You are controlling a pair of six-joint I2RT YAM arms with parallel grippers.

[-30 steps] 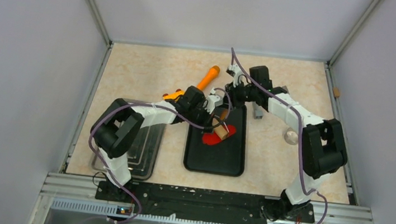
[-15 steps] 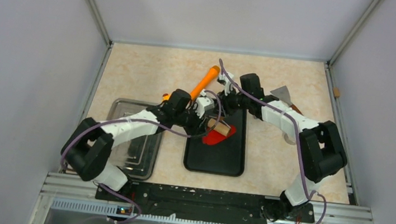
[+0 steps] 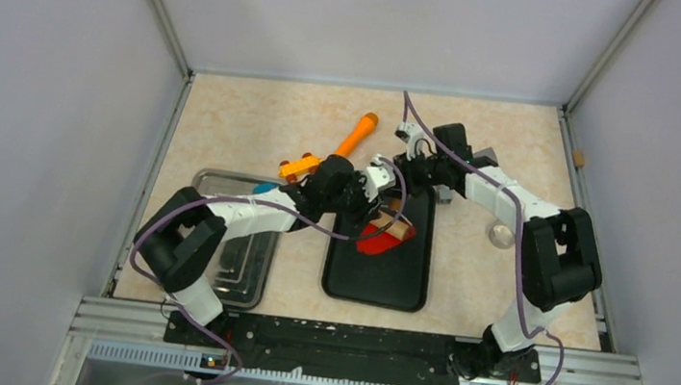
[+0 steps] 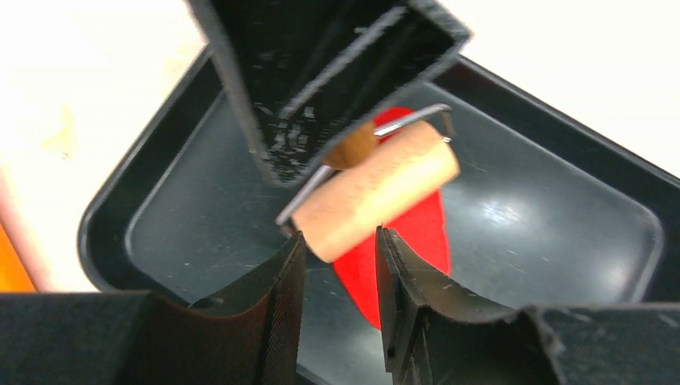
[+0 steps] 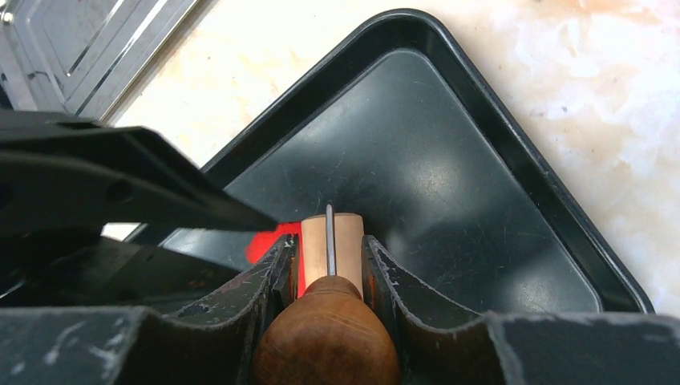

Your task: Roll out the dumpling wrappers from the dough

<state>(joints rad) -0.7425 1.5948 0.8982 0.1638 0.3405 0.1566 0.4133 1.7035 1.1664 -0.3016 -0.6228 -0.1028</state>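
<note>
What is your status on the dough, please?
Right jaws shut on roller handle; left jaws open at roller's end. Dough flat in tray, under roller. Nothing blocking.

A robot test cell in a lab, not a real kitchen: plain pale panel walls (image 3: pixel 45 120) close in around both arms, whose bases are bolted to an aluminium rail (image 3: pixel 358 345) well behind the right gripper (image 5: pixel 329 241). Under that gripper a black tray (image 5: pixel 449 160) lies on a marble-patterned tabletop (image 5: pixel 609 96) (the wooden roller (image 5: pixel 314 241) it clamps is toy-small).
</note>
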